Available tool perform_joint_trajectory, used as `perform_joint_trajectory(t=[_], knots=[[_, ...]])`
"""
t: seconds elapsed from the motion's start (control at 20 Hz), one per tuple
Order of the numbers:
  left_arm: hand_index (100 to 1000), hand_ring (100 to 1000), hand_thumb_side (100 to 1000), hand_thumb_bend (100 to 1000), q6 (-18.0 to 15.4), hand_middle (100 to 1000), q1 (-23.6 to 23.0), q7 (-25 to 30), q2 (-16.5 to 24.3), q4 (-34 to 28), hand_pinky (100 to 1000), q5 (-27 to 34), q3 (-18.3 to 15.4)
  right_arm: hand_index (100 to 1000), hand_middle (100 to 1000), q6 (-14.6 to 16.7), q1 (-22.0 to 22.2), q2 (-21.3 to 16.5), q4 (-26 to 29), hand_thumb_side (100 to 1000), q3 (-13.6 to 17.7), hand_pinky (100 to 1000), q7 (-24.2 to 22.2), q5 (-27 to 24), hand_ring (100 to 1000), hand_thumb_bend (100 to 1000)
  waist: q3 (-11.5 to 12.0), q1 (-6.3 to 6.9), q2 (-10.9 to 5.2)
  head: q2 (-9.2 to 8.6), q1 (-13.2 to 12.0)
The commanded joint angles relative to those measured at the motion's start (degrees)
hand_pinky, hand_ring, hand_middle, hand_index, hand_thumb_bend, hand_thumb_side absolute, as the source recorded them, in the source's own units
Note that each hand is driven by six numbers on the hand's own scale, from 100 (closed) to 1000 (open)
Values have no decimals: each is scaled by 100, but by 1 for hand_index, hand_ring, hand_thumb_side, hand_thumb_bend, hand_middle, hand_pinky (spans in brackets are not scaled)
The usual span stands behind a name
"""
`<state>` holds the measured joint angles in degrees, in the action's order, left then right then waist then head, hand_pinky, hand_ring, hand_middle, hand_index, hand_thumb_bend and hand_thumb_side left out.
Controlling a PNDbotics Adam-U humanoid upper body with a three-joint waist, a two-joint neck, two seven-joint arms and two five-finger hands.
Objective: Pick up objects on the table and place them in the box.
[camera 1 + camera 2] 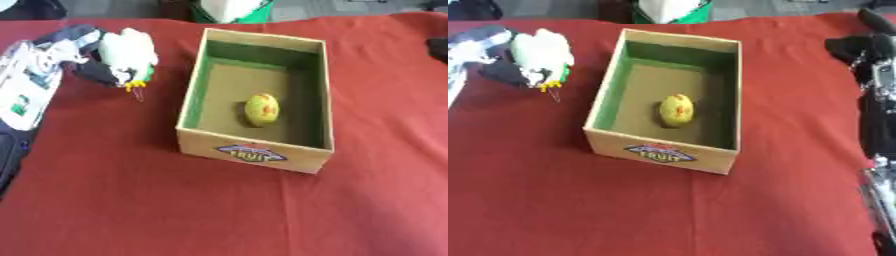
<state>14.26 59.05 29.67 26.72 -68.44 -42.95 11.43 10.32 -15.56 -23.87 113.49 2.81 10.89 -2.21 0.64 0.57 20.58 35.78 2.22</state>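
The left hand [92,60] is carrying a white object [128,47] toward the box [254,150], so the step in hand looks like the transfer between pick-up and drop. Its dark fingers are curled round the white thing, which has a small yellow tip and a thin bit dangling at its lower edge; what the object is I cannot make out. Hand and load sit above the red tabletop [131,200], just beside the box's left wall and still outside it. A yellow ball with red marks already lies on the box floor, near the middle. The next move, as I judge it, calls for carrying the load rightward over the left wall, high enough to clear the rim, then letting go over the bare floor beside the ball. The left arm reaches in from the left edge, forearm slanting up toward the hand. The right hand [866,45] shows at the far right edge, well apart from the box; whether its fingers are open I cannot tell.
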Motion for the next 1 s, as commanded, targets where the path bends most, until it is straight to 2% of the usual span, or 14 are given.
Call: perform_joint_trajectory(t=[0.05, 0.25, 0.6, 0.8, 1.0], knots=[[527, 523, 354, 100, -6, 456, 197, -138, 144, -351, 417, -64, 48, 921, 616, -20, -19, -73, 111, 907, 49, 839, 10, -29, 782, 100, -3, 5, -169, 22, 28], [526, 522, 348, 100, -83, 454, 401, -122, 9, -847, 414, -313, 201, 920, 616, -9, -34, -98, 111, 906, 49, 838, 9, -65, 782, 100, -24, 18, -208, 36, 29], [525, 522, 351, 100, -207, 454, 743, -83, -670, -1521, 416, -840, 439, 919, 618, 40, -122, -137, 111, 906, 41, 836, -2, -187, 782, 100, -114, 28, -278, 37, -30], [525, 522, 347, 100, -248, 454, 790, -104, -1091, -1580, 416, -1140, 566, 918, 619, 76, -183, -162, 111, 906, 35, 835, -14, -270, 782, 100, -172, 35, -304, 50, -76], [527, 526, 339, 100, -285, 461, 755, -229, -1419, -1365, 419, -1488, 685, 918, 620, 86, -234, -153, 111, 905, 29, 835, -34, -336, 782, 100, -257, 52, -320, 31, -138]])
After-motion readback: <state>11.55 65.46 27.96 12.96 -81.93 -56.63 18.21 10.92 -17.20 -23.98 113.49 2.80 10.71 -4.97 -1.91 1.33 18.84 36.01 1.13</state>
